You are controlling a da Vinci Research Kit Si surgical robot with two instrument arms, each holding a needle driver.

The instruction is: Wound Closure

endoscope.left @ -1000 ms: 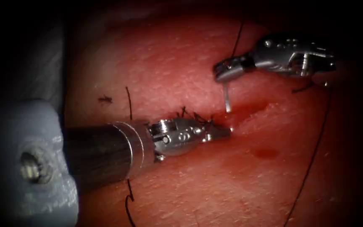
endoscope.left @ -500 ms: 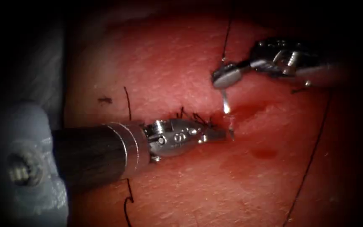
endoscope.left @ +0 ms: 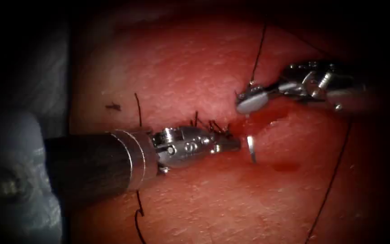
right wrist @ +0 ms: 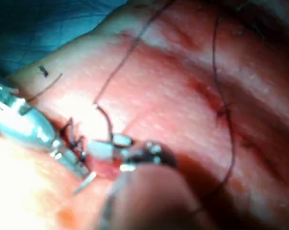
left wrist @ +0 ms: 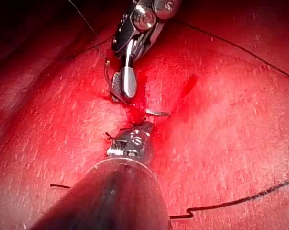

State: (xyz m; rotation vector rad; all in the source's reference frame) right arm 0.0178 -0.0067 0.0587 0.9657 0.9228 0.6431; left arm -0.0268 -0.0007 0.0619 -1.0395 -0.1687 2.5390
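So the right tool (endoscope.left: 251, 100) has its jaws parted at the needle's (endoscope.left: 251, 149) rear end, thread (endoscope.left: 258, 49) trailing up from there. The needle's in the tissue (endoscope.left: 181, 68) at the cut (endoscope.left: 267, 118), tip poking out just past the left tool (endoscope.left: 231, 144), whose jaws look closed on nothing.

Needle (endoscope.left: 251, 148): mid-curve buried in the tissue (endoscope.left: 195, 68), tip end emerging just beside the left tool (endoscope.left: 234, 144) (whether its jaws touch it cannot be told). Right tool (endoscope.left: 251, 101): jaws pressed to the cut, the needle's rear showing beside them. Thread (endoscope.left: 335, 167): cut off by the lower edge.
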